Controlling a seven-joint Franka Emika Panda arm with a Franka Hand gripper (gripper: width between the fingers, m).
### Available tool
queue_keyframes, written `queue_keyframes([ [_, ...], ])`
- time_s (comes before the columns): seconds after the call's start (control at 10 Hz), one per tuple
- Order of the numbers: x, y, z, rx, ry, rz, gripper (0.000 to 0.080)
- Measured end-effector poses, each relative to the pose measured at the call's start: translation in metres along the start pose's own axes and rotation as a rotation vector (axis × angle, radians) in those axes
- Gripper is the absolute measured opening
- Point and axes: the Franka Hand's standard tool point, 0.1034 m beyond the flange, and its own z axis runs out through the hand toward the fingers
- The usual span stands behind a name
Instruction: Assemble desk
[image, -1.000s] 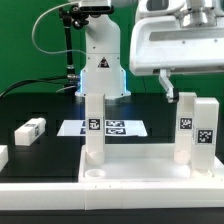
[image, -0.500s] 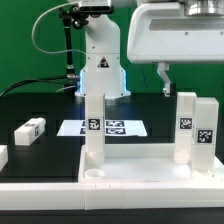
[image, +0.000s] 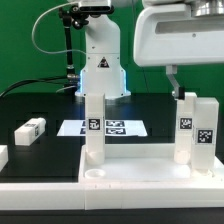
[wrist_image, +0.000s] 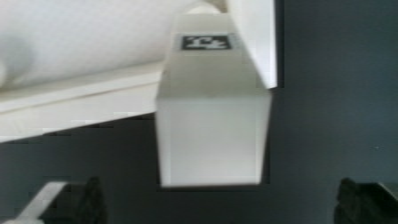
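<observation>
The white desk tabletop (image: 130, 165) lies at the front with legs standing upright in its corners. One leg (image: 93, 125) stands at the exterior view's left. Two tagged legs (image: 187, 122) (image: 207, 135) stand at its right. My gripper (image: 182, 78) hangs open and empty just above the right legs, and only one finger (image: 172, 82) shows there. In the wrist view a tagged leg (wrist_image: 214, 110) stands between and beyond my open gripper (wrist_image: 222, 205), touching neither finger (wrist_image: 71, 200). The tabletop's white surface (wrist_image: 71, 85) shows behind it.
A loose white leg (image: 30, 129) lies on the black table at the exterior view's left, and another white piece (image: 3, 157) lies at the left edge. The marker board (image: 112, 127) lies behind the tabletop. The robot base (image: 100, 65) stands at the back.
My gripper has risen a little off the right legs and shifted toward the exterior view's right. It stays open. The legs have not moved.
</observation>
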Motion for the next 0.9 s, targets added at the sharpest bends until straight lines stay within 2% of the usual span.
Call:
queue_keyframes([
  [0.3, -0.004, 0.002, 0.010, -0.011, -0.012, -0.001, 0.0649],
  [0.5, -0.010, 0.000, 0.018, -0.030, -0.022, -0.002, 0.0649],
  [0.6, -0.009, 0.000, 0.018, -0.028, -0.019, 0.015, 0.0649],
  [0.8, -0.009, 0.000, 0.018, -0.027, -0.019, 0.082, 0.0388],
  [0.9, -0.009, 0.000, 0.018, -0.028, -0.018, 0.168, 0.0388],
])
